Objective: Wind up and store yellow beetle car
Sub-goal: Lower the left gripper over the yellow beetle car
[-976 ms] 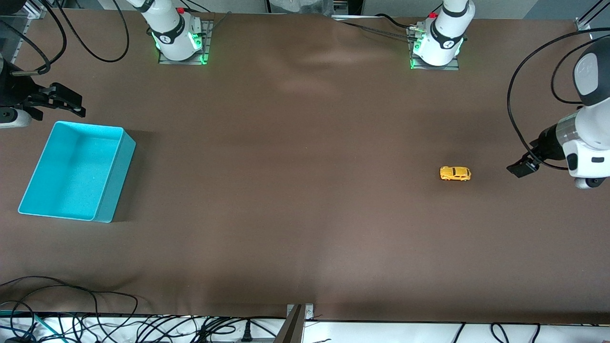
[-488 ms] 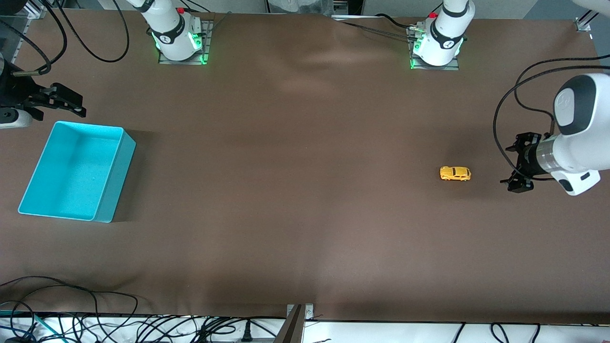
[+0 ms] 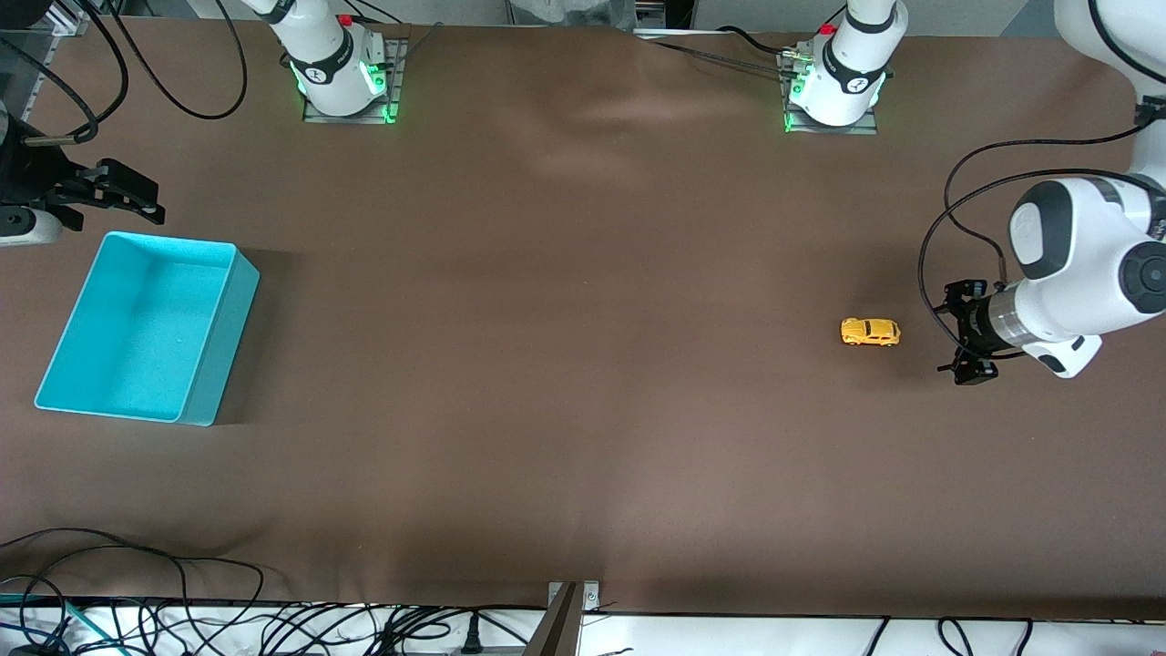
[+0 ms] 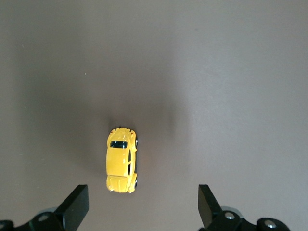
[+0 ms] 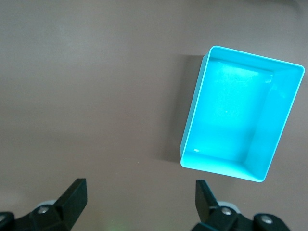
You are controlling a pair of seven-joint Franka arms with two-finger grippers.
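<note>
The car (image 3: 870, 332) sits on the table toward the left arm's end, its long axis running along the table. The left gripper (image 3: 967, 333), wide open and empty, hovers just beside it. The right gripper (image 3: 118, 191), open and empty, waits by the bin (image 3: 223, 328).

A brown cloth-covered table (image 3: 565, 383) fills most of the front view; its surface looks smooth. Black cables (image 3: 182, 601) are tangled along the white floor strip at the edge nearest the camera. A metal bracket (image 3: 569, 615) is fixed there. Soft shadows are cast by overhead light.
</note>
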